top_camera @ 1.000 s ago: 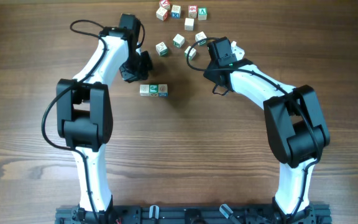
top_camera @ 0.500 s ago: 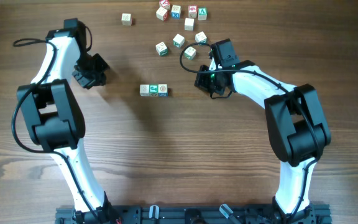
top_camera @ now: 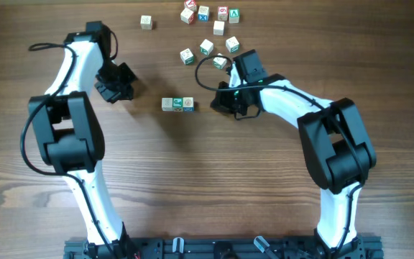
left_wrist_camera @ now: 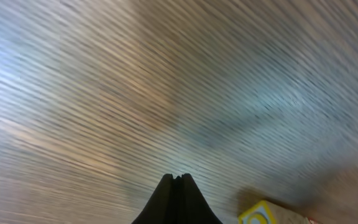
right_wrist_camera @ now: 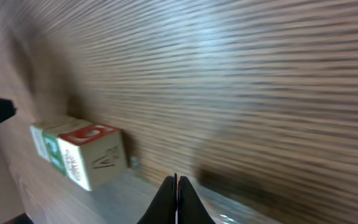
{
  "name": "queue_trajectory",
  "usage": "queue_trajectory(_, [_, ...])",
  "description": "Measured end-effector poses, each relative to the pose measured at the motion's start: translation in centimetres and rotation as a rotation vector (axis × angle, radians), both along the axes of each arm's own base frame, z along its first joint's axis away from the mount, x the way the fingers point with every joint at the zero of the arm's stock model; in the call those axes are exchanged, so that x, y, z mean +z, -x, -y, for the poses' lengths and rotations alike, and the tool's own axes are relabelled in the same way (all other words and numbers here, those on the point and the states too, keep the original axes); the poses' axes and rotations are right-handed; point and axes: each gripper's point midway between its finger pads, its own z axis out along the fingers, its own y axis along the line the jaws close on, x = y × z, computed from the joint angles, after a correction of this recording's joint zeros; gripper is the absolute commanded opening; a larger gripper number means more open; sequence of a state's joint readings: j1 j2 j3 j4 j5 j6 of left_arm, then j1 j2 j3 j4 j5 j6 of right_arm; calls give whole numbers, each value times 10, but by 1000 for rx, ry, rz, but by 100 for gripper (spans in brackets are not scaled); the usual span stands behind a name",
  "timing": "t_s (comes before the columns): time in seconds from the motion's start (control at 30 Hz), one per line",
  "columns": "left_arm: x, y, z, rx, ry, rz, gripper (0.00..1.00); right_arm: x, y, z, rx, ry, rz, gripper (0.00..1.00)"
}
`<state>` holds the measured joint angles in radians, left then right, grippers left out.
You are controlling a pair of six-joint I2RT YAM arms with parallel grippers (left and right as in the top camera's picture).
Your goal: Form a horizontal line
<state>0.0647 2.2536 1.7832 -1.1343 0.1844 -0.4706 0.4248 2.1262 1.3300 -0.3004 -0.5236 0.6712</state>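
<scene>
Table (top_camera: 207, 194): plain dark wood-grain top. Everything sits on it, with the arm bases along the near edge.
Left arm (top_camera: 67, 137): white and black, runs up the left side and bends back in toward the middle at the far end.
Right arm (top_camera: 336, 147): same build, leans from the near right over toward the center.
Left claw (top_camera: 117, 83): pinched fully together with nothing in it. Its own camera shows the two black tips (left_wrist_camera: 169, 194) meeting in a point over bare wood. It hangs left of the row and a bit farther back, well clear of it.
Right claw (top_camera: 228, 101): also pinched tight and holding nothing, tips (right_wrist_camera: 168, 202) pressed flat together. It's just right of the row, close but not touching.
Row of three cubes (top_camera: 177, 104): middle of the table, between the two claws, running left to right. They're pale wooden blocks touching side to side, with a green mark on the middle one. In the right wrist view (right_wrist_camera: 79, 152) the end block shows a red mark on top, with green next to it.
Loose cubes (top_camera: 219, 28): a scatter on the far side, roughly centered, with red, blue and green marks. The nearest ones are just beyond the right claw.
Lone cube (top_camera: 146, 22): off by itself on the far side, left of the scatter.
Blurry corner (left_wrist_camera: 269, 214): a yellow-marked block at the bottom of the left wrist view, can't tell which one.
</scene>
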Motion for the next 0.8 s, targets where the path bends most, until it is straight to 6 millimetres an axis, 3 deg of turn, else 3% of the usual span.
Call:
queue_trajectory(0.27, [1, 1, 20, -64, 16, 5, 4, 5, -1, -14, 25, -21, 44, 4])
queue_trajectory(0.8, [1, 1, 21, -67, 16, 5, 4, 11, 8, -42, 79, -45, 83, 5])
